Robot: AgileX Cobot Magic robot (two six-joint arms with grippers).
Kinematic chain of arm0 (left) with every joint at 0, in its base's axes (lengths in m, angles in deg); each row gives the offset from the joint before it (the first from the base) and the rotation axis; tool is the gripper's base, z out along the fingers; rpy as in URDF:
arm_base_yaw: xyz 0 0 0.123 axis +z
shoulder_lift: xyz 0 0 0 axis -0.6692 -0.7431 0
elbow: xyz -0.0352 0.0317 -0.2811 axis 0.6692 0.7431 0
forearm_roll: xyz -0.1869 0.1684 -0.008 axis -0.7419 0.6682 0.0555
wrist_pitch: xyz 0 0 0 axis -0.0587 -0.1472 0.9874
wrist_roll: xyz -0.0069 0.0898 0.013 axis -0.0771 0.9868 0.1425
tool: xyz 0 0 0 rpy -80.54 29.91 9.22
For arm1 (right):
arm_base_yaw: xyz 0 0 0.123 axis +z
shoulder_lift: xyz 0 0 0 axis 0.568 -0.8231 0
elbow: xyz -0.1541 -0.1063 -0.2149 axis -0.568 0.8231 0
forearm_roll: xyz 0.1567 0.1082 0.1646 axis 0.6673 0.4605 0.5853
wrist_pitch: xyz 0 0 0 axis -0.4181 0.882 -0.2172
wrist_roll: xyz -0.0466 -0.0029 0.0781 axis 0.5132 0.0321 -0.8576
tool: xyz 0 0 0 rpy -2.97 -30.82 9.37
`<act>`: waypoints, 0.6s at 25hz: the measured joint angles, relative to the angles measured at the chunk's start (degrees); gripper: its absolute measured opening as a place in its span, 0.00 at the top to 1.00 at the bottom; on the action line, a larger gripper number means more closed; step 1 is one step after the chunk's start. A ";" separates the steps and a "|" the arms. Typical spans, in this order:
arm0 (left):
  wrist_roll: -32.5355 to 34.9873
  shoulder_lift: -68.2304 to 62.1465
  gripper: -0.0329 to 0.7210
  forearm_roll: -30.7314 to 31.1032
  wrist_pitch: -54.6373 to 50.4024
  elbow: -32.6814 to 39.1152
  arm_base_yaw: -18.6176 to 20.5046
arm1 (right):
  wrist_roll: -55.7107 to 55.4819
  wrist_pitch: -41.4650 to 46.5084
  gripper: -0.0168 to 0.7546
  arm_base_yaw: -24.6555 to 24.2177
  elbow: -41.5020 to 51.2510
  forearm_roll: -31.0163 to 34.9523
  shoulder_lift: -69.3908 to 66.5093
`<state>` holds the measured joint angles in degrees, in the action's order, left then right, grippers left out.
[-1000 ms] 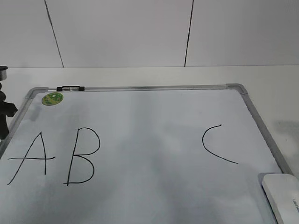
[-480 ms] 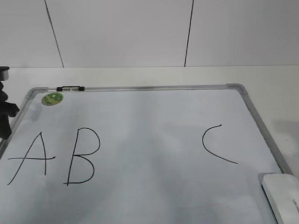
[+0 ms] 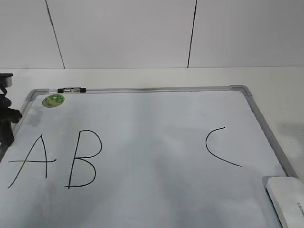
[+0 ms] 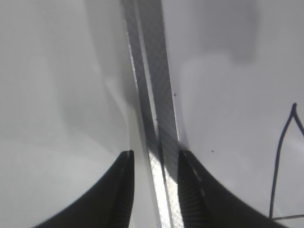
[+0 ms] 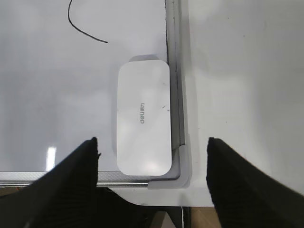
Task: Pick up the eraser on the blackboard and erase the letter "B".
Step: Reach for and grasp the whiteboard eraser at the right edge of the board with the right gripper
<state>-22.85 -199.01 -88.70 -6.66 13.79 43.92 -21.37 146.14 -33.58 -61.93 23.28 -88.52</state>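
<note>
The right gripper (image 5: 152, 152) hangs with its jaws spread wide and nothing between them, and the eraser (image 5: 144, 118) lies flat on the blackboard (image 5: 57, 85) just ahead of the gap between the fingers, tucked against the frame in the board's corner, with the tail of the letter "C" (image 5: 85, 33) further ahead. The left gripper (image 4: 154, 159) is also parted and empty, its two fingers straddling the board's metal edge, with a stroke of the letter "A" (image 4: 282, 161) off to its right. The letter "B" (image 3: 85, 159) stands whole beside the "A", well apart from the eraser (image 3: 287, 199) and from both grippers.
</note>
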 joint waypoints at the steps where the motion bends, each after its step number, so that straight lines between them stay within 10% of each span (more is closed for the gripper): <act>1: 0.00 0.00 0.65 0.00 0.00 0.00 0.00 | 0.00 0.00 0.24 0.00 0.00 0.00 0.00; 15: -1.28 0.00 0.92 -0.60 -0.12 -0.08 0.00 | 0.00 0.00 0.24 0.00 0.00 0.39 0.00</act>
<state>-24.13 -199.01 -89.30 -6.78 13.71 43.92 -21.37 146.14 -33.58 -61.93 23.66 -88.52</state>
